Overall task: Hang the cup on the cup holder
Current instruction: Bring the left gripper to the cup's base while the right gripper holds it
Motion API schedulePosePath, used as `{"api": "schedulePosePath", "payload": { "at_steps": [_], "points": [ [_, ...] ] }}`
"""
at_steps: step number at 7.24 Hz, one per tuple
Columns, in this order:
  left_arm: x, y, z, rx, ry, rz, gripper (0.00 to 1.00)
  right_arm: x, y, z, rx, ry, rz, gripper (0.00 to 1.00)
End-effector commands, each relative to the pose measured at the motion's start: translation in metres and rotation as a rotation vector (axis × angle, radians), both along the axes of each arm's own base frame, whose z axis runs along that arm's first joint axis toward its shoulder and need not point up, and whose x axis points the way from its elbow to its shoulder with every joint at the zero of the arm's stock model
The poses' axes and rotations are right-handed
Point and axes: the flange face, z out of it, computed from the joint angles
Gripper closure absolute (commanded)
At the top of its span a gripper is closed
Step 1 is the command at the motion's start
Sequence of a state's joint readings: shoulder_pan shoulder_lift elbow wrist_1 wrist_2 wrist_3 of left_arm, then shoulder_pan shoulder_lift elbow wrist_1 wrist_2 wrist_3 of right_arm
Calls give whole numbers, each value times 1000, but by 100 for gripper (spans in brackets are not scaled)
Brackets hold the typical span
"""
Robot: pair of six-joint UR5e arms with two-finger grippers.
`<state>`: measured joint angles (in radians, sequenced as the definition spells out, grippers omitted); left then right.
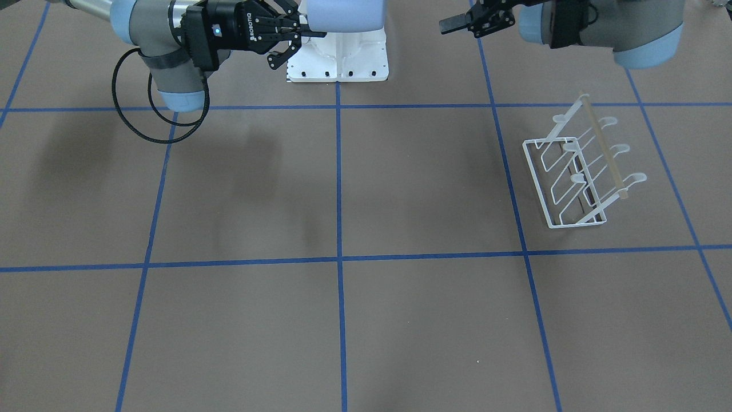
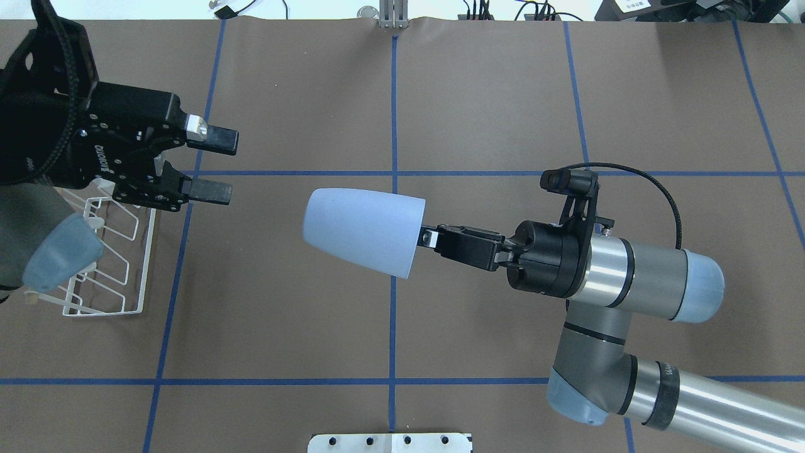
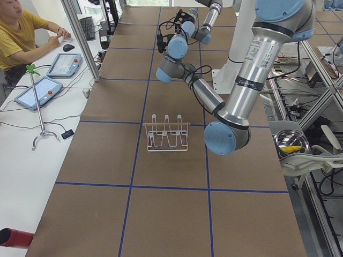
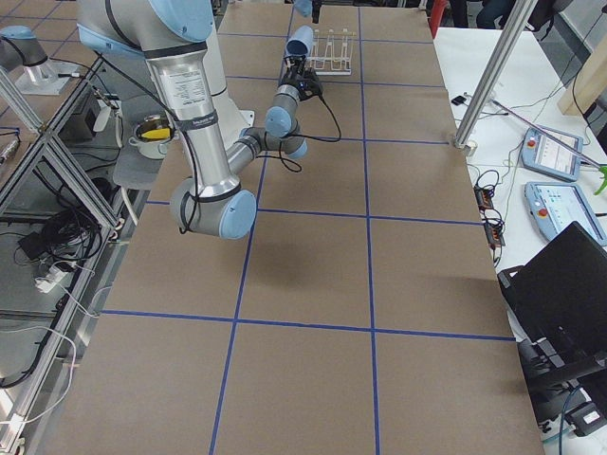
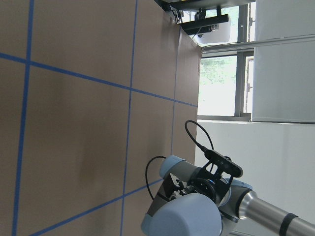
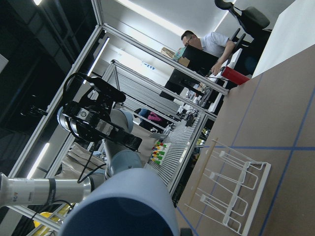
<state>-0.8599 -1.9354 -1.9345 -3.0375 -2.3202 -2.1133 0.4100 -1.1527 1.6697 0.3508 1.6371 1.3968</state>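
My right gripper (image 2: 429, 238) is shut on the rim of the pale blue cup (image 2: 363, 231) and holds it on its side, well above the table's middle. The cup's closed bottom points toward my left gripper (image 2: 217, 165), which is open, empty and a short gap away from the cup. The white wire cup holder (image 2: 119, 251) with its wooden rod stands on the table below and behind the left gripper. In the front view, the cup holder (image 1: 577, 171) stands alone, and the cup (image 1: 343, 14) and the right gripper (image 1: 300, 35) are at the top edge. The cup fills the bottom of the right wrist view (image 6: 123, 211).
The white robot base plate (image 1: 337, 57) sits at the near middle edge. Blue tape lines grid the brown table. An operator (image 3: 21, 32) sits at a side desk with tablets. A metal bowl (image 3: 292, 144) sits on the frame beside the table.
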Motion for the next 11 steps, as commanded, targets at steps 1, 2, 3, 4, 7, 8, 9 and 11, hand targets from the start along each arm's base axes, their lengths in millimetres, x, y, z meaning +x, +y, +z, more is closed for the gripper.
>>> {"api": "schedulePosePath", "payload": {
  "at_steps": [1, 2, 3, 4, 7, 8, 9, 11],
  "points": [
    [11, 10, -4, -30, 37, 25, 2, -11, 10, -16, -19, -46, -4, 100],
    [17, 14, -4, -33, 34, 40, 2, -15, 13, -22, -23, -61, -8, 100],
    [17, 15, -4, -32, 37, 44, 2, -15, 14, -22, -25, -62, -7, 100],
    [18, 16, -3, -34, 33, 49, 2, -16, 14, -23, -27, -63, -9, 100],
    [22, 24, -6, -44, 51, 83, 2, -20, 18, -24, -54, -71, 3, 100],
    [24, 26, -6, -44, 51, 89, 2, -22, 19, -26, -56, -75, 3, 100],
    [27, 28, -6, -44, 53, 95, 2, -24, 21, -29, -60, -78, 6, 100],
    [28, 28, -6, -45, 52, 97, 3, -26, 23, -32, -64, -82, 4, 100]
  ]
}}
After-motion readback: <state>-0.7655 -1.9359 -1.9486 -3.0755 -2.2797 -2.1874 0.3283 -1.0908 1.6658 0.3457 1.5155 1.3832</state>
